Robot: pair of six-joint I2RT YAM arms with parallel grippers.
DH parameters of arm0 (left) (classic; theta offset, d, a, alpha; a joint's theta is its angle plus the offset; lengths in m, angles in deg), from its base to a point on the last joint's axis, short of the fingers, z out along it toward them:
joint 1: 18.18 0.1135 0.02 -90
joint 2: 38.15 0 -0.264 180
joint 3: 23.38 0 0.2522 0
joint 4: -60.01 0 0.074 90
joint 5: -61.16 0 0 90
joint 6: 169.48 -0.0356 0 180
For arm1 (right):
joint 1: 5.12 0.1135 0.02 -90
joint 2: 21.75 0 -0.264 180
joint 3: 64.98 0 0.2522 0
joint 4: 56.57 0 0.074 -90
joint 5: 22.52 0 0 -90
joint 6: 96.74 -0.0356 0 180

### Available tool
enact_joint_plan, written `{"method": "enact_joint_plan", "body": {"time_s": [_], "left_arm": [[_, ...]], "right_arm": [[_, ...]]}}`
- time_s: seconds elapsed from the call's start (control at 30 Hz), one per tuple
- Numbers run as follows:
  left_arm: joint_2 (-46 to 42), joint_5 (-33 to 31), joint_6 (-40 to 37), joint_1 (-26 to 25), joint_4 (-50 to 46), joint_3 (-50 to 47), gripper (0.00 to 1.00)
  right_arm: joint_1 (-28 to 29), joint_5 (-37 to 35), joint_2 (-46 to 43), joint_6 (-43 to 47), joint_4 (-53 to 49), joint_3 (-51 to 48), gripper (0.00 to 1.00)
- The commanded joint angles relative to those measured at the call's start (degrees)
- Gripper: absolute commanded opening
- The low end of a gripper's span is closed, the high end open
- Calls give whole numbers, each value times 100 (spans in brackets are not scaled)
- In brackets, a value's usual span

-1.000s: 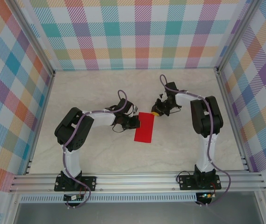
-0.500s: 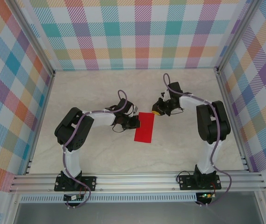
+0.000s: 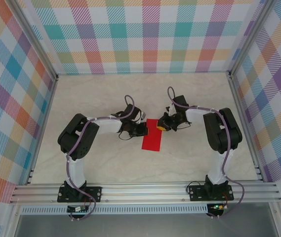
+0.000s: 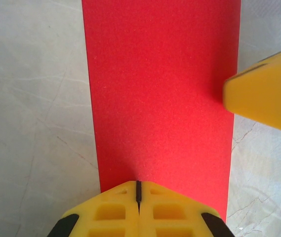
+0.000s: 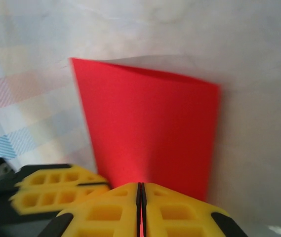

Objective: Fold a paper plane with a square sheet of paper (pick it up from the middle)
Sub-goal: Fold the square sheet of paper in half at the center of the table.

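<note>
1. Centrally on the pale marbled surface (image 3: 100, 96) lies the red sheet of paper (image 3: 152, 138). It shows as a narrow upright rectangle, longer than it is wide, and it sits between the two arms.
2. From the left wrist the sheet (image 4: 160, 89) looks flat and smooth, running straight away from the camera with the bare surface on both sides.
3. From the right wrist the sheet's (image 5: 150, 128) far edge seems slightly lifted, with a grey shadow showing just above it.
4. The left claw (image 3: 143, 129) meets the sheet's left long edge near the top. Its yellow fingers (image 4: 115, 212) are pressed together with only a thin seam between them, and the tips sit over the paper's edge. I cannot tell whether any paper is pinched.
5. The right claw (image 3: 160, 127) sits at the sheet's upper right corner, its fingers (image 5: 180, 212) likewise together. A sliver of red shows low in the seam, but whether it grips the paper is unclear.
6. Seen from the left wrist, one yellow finger (image 4: 266, 94) of the right claw touches the sheet's right edge.
7. Plaid walls (image 3: 145, 34) enclose the surface.
</note>
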Motion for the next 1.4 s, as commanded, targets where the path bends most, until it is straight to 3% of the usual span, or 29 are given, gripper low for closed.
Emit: {"method": "enact_joint_plan", "body": {"time_s": [0.0,0.23,0.53,0.73,1.1,1.37], "left_arm": [[264,-486,-135,-62,-930,-197,0],[272,-483,-126,-62,-897,-216,0],[255,-474,-120,-57,-890,-222,0],[264,-430,-146,-61,-896,-225,0],[264,-419,-146,-53,-861,-286,0],[238,-438,-145,-61,-876,-295,0]], "right_arm": [[-13,-191,141,152,-33,-91,11],[-14,5,-216,208,18,-197,12],[158,230,-1135,-114,599,-1083,13],[375,301,-1108,-149,895,-1536,13],[506,-308,-904,-48,513,-1651,13],[524,282,-1479,-282,855,-1811,14]]}}
